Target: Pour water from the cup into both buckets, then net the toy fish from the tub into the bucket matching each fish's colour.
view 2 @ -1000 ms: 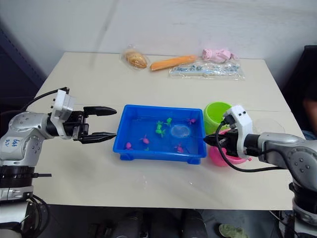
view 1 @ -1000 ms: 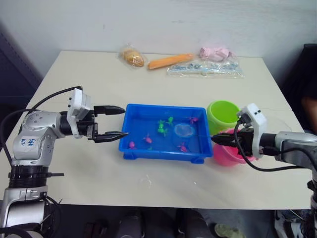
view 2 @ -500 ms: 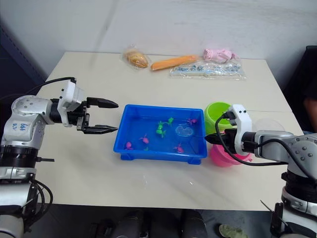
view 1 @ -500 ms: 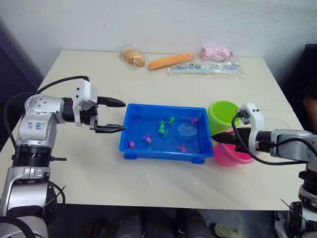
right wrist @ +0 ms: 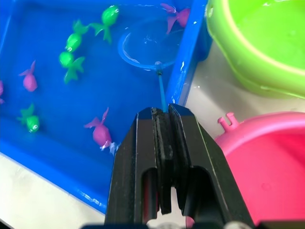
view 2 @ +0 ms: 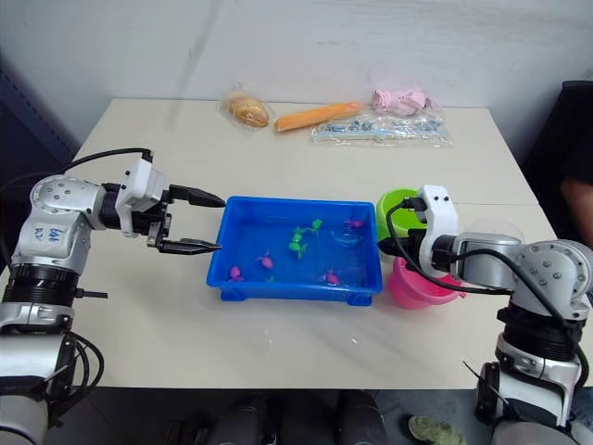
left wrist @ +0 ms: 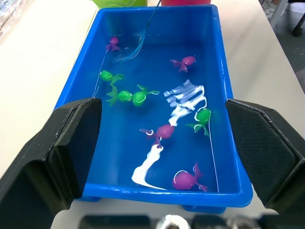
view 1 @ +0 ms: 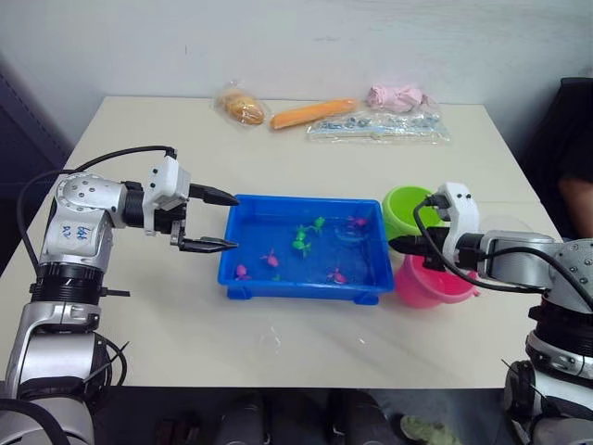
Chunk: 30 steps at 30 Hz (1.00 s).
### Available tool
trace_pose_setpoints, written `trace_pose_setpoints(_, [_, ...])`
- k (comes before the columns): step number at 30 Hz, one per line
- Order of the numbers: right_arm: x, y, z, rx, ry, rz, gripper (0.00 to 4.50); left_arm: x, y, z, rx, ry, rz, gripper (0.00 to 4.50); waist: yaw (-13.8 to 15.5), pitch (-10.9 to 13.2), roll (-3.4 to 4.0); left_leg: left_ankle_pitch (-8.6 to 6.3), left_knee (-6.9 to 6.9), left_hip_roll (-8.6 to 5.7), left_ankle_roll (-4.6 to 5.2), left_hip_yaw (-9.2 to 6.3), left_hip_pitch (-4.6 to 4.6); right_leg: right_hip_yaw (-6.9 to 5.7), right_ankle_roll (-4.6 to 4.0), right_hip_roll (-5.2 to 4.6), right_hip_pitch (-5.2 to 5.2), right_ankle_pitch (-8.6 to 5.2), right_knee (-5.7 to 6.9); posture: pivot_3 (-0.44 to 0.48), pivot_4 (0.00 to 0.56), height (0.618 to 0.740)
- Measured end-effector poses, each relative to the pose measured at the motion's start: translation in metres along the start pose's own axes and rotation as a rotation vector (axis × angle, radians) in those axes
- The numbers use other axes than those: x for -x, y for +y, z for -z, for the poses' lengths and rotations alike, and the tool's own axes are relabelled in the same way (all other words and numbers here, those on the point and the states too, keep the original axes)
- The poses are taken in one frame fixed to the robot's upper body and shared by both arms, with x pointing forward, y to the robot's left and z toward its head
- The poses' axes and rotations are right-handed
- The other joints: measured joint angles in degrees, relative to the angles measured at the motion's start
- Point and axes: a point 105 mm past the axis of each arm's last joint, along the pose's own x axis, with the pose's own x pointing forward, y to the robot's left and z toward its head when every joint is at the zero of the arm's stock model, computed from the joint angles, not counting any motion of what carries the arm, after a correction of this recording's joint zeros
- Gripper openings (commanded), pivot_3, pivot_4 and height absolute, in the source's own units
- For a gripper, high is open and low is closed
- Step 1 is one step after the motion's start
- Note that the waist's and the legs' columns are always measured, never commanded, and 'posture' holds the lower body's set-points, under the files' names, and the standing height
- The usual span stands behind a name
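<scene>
The tub point(view 1: 304, 247) sits mid-table, fish point(left wrist: 164, 130) in it. The right gripper point(right wrist: 164, 125), clamped on the net point(right wrist: 145, 45), has swung its hoop toward the far right corner, by a pink fish point(right wrist: 176, 14); scooping looks under way. The left gripper point(view 1: 219, 221) hangs wide open and empty, closer to the tub's left end. Green bucket point(view 1: 413, 209) and pink bucket point(view 1: 431, 281) stand right; packets point(view 1: 375, 124) lie well behind.
</scene>
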Motion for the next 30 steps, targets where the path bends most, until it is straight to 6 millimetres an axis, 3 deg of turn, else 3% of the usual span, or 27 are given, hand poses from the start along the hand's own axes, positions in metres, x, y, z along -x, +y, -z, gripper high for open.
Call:
trace_pose_setpoints(9, [-0.007,0.002,-0.010,-0.005,-0.029,0.068,0.00,-0.004,0.000,-0.002,0.001,-0.014,0.007,4.45,-0.07,0.00,0.00,0.00,0.00,0.02,0.01,-0.01,-0.02,0.02,0.00,0.00,-0.03,0.00,0.01,0.000,0.150,0.740])
trace_pose_setpoints(16, [-0.002,0.007,-0.014,0.064,-0.044,0.079,0.00,-0.008,-0.001,-0.005,-0.012,-0.021,0.013,4.45,-0.03,0.00,0.01,0.00,0.00,0.03,0.01,-0.08,-0.05,0.02,0.00,-0.01,-0.06,0.00,0.01,0.000,0.150,0.740])
trace_pose_setpoints(20, [0.006,0.008,0.000,0.171,-0.005,0.088,0.00,-0.010,-0.004,-0.003,0.002,-0.025,0.017,4.45,0.04,0.00,0.00,0.00,0.00,0.00,0.02,-0.10,-0.10,0.04,0.00,-0.03,-0.07,0.00,-0.01,0.000,0.150,0.740])
trace_pose_setpoints(30, [0.018,0.010,0.007,0.271,-0.004,0.065,0.00,-0.012,-0.005,-0.002,0.007,-0.030,0.023,4.45,0.19,0.00,0.00,0.01,0.02,-0.03,0.03,-0.10,-0.14,-0.02,0.01,-0.03,-0.06,0.00,-0.02,0.000,0.150,0.740])
